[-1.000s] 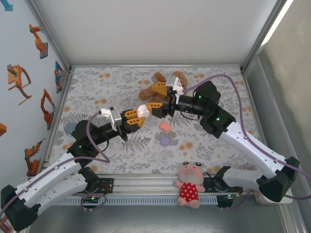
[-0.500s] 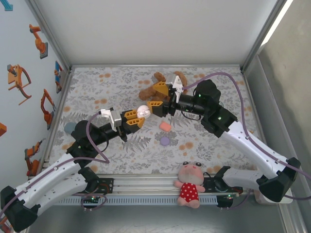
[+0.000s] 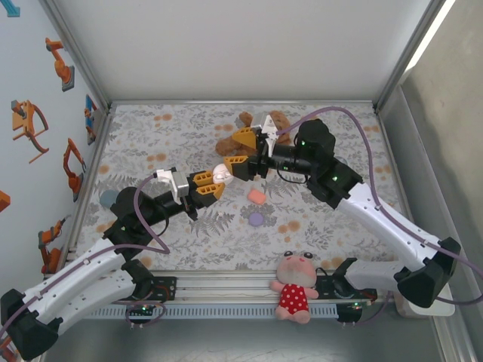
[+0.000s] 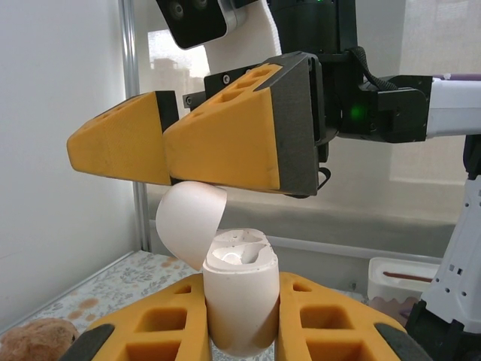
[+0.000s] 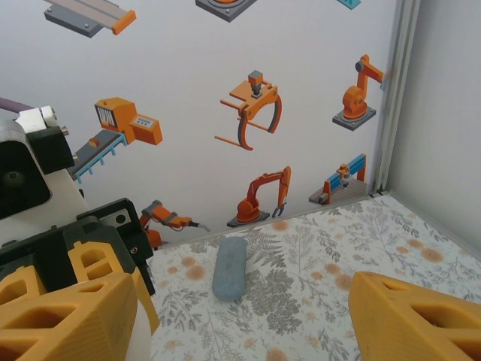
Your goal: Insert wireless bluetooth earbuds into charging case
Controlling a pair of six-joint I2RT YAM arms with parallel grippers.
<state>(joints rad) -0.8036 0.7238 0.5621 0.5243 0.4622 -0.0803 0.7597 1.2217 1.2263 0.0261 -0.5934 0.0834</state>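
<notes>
Floral mat below | left gripper clamps white charging case upright, lid open | right gripper, fingers spread wide, hangs right over that lid

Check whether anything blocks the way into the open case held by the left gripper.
Partly. The case, clamped in the left gripper, has its lid flipped back, mouth uncovered. But the open right gripper has its fingers close over the mouth, one at the lid's top edge.

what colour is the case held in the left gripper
The case is creamy white, seen best in the left wrist view.
</notes>
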